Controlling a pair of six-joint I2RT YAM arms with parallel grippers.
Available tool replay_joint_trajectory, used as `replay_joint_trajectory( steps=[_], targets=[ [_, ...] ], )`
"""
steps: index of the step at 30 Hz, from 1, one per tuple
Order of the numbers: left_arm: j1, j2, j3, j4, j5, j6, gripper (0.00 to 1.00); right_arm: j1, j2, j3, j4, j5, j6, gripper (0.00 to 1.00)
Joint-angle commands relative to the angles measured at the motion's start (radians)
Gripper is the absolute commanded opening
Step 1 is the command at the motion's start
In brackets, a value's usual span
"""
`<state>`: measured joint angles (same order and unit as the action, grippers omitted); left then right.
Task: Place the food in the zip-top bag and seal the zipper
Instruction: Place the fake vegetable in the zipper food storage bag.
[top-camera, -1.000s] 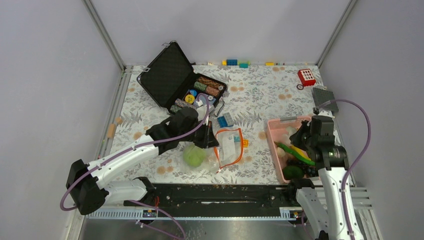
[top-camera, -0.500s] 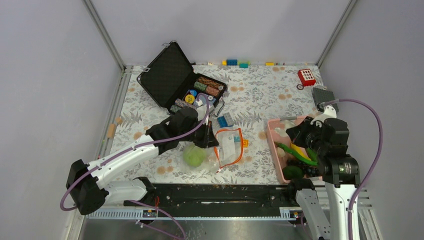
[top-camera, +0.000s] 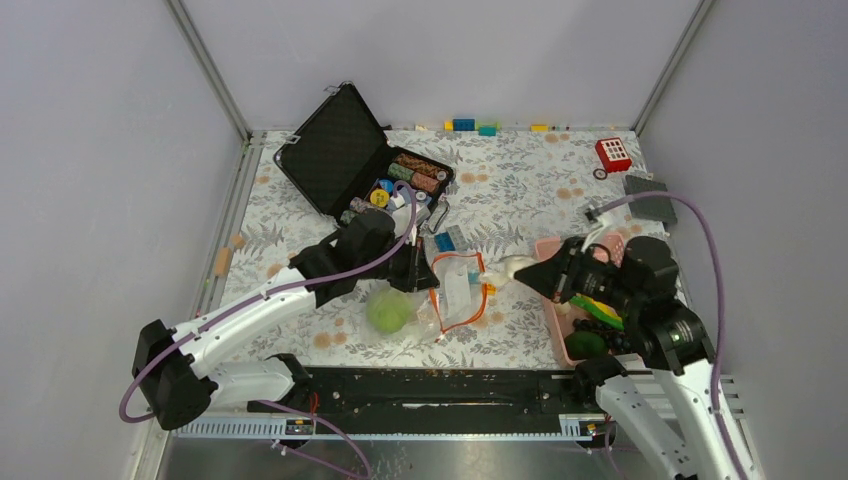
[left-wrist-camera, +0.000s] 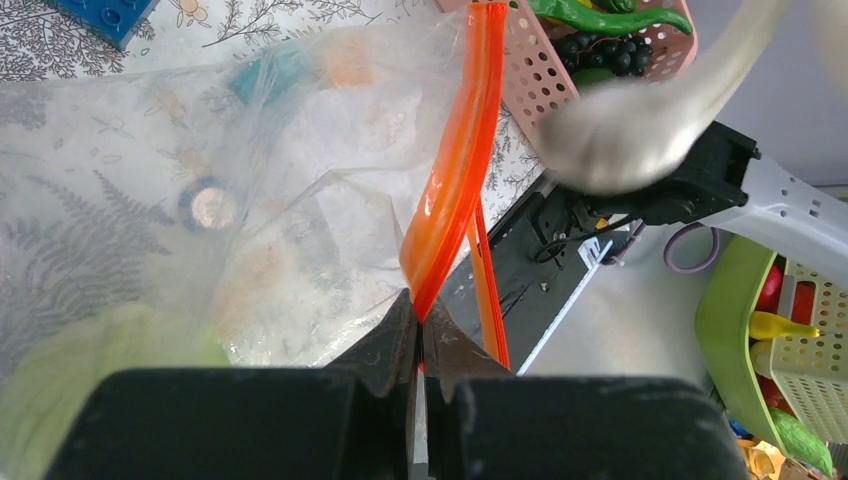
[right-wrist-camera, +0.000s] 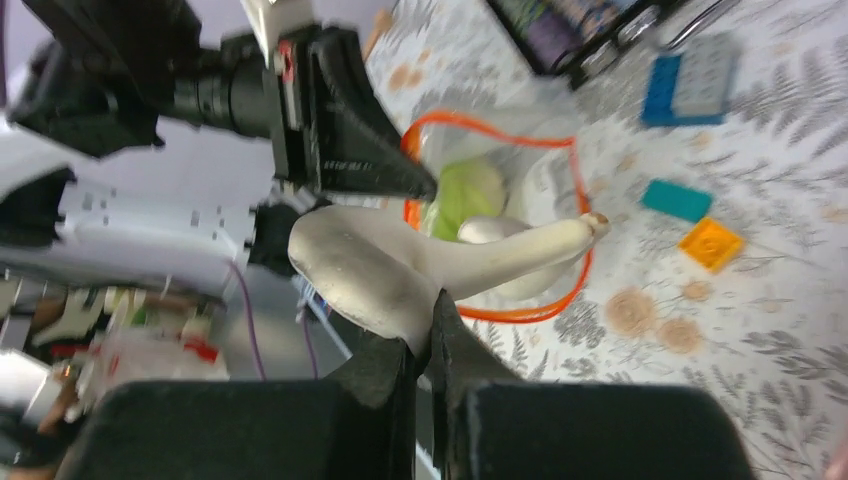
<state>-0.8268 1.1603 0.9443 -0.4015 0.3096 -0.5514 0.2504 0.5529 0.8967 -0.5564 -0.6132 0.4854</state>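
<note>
The clear zip-top bag (top-camera: 455, 300) lies mid-table with its mouth held wide. My left gripper (top-camera: 425, 280) is shut on the orange-red zipper (left-wrist-camera: 455, 190) strip, lifting one lip. A round light-green cabbage (top-camera: 388, 311) sits inside the bag (right-wrist-camera: 468, 192). My right gripper (top-camera: 535, 275) is shut on a white mushroom-like piece (top-camera: 508, 267), held just right of the bag's mouth. In the right wrist view the mushroom (right-wrist-camera: 400, 260) hangs over the orange loop of the zipper (right-wrist-camera: 520, 312). Green pods (top-camera: 598, 318) and a dark green piece (top-camera: 588, 344) lie in the pink basket (top-camera: 557, 322).
An open black case (top-camera: 335, 150) with patterned rolls and spools stands behind the bag. Blue bricks (top-camera: 448, 240) lie beside the bag's far end. A red toy (top-camera: 612, 153) and a grey plate (top-camera: 650, 205) sit at the back right.
My right gripper has swung left from over the pink basket to the bag's mouth, carrying the white mushroom piece. The left gripper has kept its hold on the zipper strip.
</note>
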Motion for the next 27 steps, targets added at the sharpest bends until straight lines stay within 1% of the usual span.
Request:
replay_joint_trajectory(
  steps=[1, 2, 5, 10, 14, 18, 24, 27],
  targets=[
    [0.005, -0.006, 0.053, 0.037, 0.010, -0.014, 0.00, 0.234, 0.095, -0.024, 0.142, 0.147, 0.042, 0.00],
    [0.005, -0.009, 0.054, 0.036, 0.010, -0.016, 0.00, 0.272, 0.123, -0.020, 0.151, 0.178, 0.039, 0.00],
    [0.006, -0.015, 0.051, 0.037, 0.013, -0.021, 0.00, 0.347, 0.189, -0.041, 0.253, 0.214, 0.058, 0.00],
    [0.006, -0.018, 0.048, 0.036, 0.029, -0.021, 0.00, 0.432, 0.280, -0.086, 0.340, 0.369, 0.080, 0.00],
    [0.006, -0.021, 0.049, 0.039, 0.031, -0.026, 0.00, 0.481, 0.354, -0.117, 0.430, 0.380, 0.116, 0.00],
    [0.005, -0.034, 0.050, 0.049, 0.035, -0.031, 0.00, 0.535, 0.438, -0.117, 0.446, 0.398, 0.146, 0.00],
    [0.006, -0.069, 0.038, 0.064, 0.027, -0.033, 0.00, 0.567, 0.525, -0.103, 0.417, 0.468, 0.191, 0.00],
    [0.005, -0.079, 0.035, 0.074, 0.024, -0.036, 0.00, 0.568, 0.559, -0.078, 0.381, 0.475, 0.191, 0.06]
  ],
)
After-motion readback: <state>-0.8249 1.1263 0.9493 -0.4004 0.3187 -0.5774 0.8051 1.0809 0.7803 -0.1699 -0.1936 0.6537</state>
